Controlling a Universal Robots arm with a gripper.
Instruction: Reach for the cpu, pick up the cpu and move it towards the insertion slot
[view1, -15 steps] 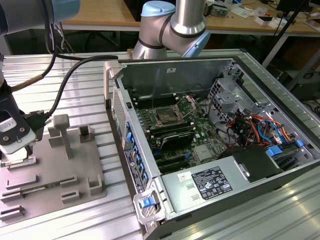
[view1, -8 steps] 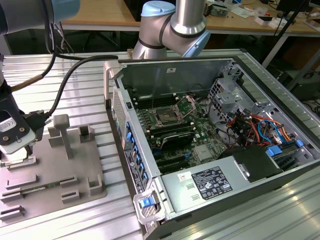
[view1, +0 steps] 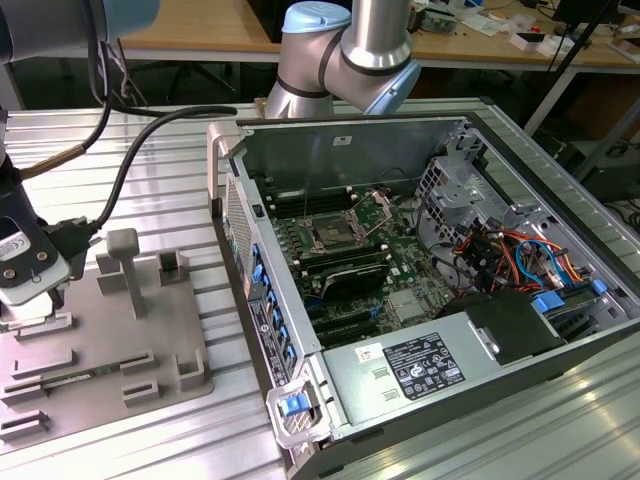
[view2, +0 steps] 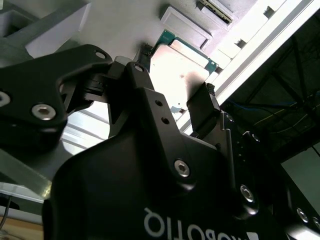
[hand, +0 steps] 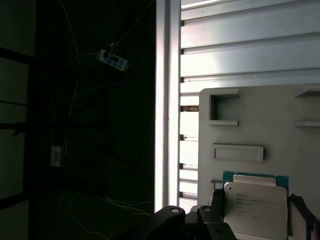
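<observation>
Our black pincer (view2: 175, 77) straddles the cpu (hand: 255, 212), held above the grey tray (hand: 250, 115) (most likely gripped).

cpu (hand: 256, 207) bottom edge cut off, tool (view1: 32, 292) half out of frame

You have a grey tray (view1: 150, 385) with upright blocks (view1: 125, 262) on the ribbed bench (view1: 150, 150), and beside it an open computer case (view1: 560, 215) with coloured cables (view1: 510, 255) inside
</observation>
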